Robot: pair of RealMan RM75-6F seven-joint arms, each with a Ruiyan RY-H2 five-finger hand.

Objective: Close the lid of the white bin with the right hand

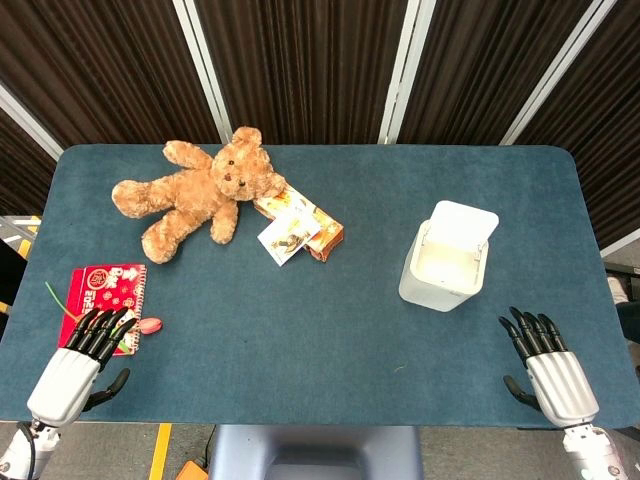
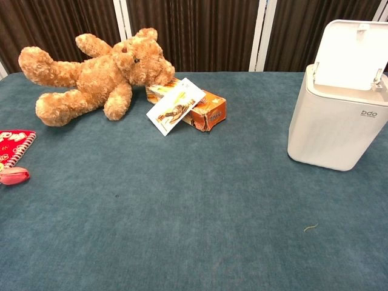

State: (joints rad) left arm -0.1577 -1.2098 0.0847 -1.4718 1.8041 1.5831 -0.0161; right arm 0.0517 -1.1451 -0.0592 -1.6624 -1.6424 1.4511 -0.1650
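My right hand (image 1: 548,360) hovers spread and empty near the bin (image 1: 440,272); its lid (image 1: 462,222) stands upright, awaiting closure.

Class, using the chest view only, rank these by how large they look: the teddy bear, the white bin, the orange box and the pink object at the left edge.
1. teddy bear and white bin: similar, unsure
2. orange box
3. pink object
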